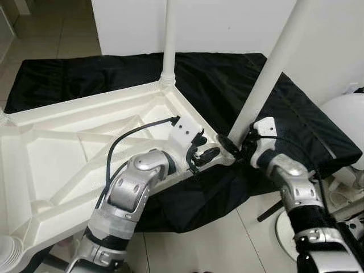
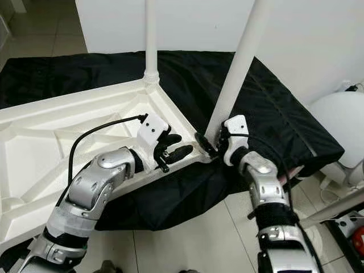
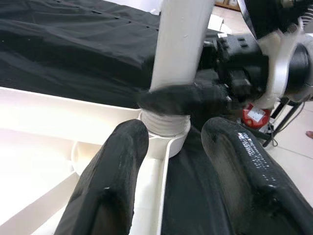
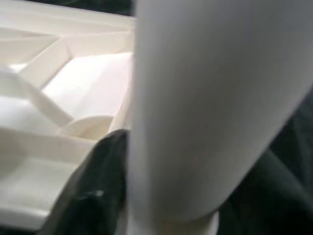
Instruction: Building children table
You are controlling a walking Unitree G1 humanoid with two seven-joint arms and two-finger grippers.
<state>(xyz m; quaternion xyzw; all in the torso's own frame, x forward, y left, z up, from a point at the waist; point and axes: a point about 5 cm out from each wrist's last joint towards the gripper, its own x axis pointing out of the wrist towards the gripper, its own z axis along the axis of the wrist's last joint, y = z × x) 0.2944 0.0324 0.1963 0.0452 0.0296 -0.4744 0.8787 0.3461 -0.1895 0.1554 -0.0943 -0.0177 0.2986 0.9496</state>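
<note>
Tabletop: white moulded plastic children's tabletop (image 1: pixel 68 153) lies upside down, ribbed underside up, on a black fabric cover (image 1: pixel 239 85) over tiled floor.
Far leg: white tubular leg (image 1: pixel 169 40) stands upright in the far corner socket.
Near leg: second white tubular leg (image 2: pixel 239 62) stands tilted at the near corner.
Right arm: bent at the elbow, reaching in from the side; my right gripper (image 2: pixel 211 146) clamps the near leg just above its threaded base.
Left arm: elbow raised, forearm lying across the tabletop edge; my left gripper (image 2: pixel 173 149) sits beside the corner socket, fingers (image 3: pixel 112 181) spread apart, holding nothing.
</note>
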